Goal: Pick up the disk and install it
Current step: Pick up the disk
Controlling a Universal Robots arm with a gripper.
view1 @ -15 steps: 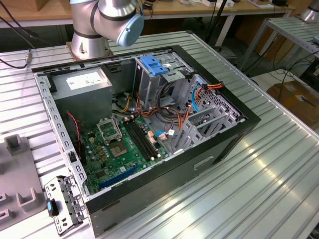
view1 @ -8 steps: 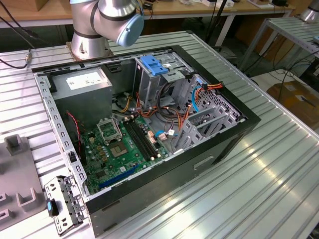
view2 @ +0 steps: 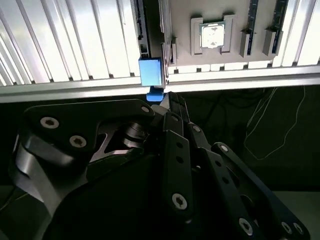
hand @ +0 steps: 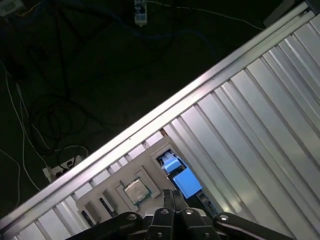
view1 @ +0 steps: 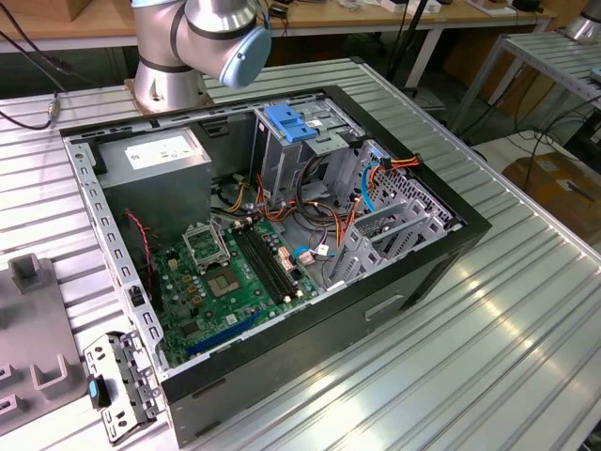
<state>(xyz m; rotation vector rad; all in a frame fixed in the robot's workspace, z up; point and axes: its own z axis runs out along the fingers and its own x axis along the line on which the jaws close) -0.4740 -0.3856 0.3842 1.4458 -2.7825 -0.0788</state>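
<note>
In both wrist views the dark pincer (view2: 167, 100) points at a ribbed metal desk (view2: 75, 40). Its two fingers are drawn together with no gap, and nothing is clamped between them. Its tip sits just beside the disk (view2: 150, 72), whose bright blue rail end stands out of a slot in a grey fixture tray (view2: 182, 30) close to the desk's edge. Whether tip and rail touch cannot be told. A processor chip (view2: 212, 35) lies in the same tray, near the disk.

Likely risk: with the fingers closed, pressing on would knock or jam the disk rather than straddle it. A nudge could also tip it toward the nearby edge, with dark floor (view2: 290, 130) beyond. Room looks tight along the slot and open over the bare ribs.

In the exterior view an open computer case (view1: 282, 235) sits mid-frame, crowded with cables (view1: 324, 202). The arm's base (view1: 169, 75) stands at upper left.
</note>
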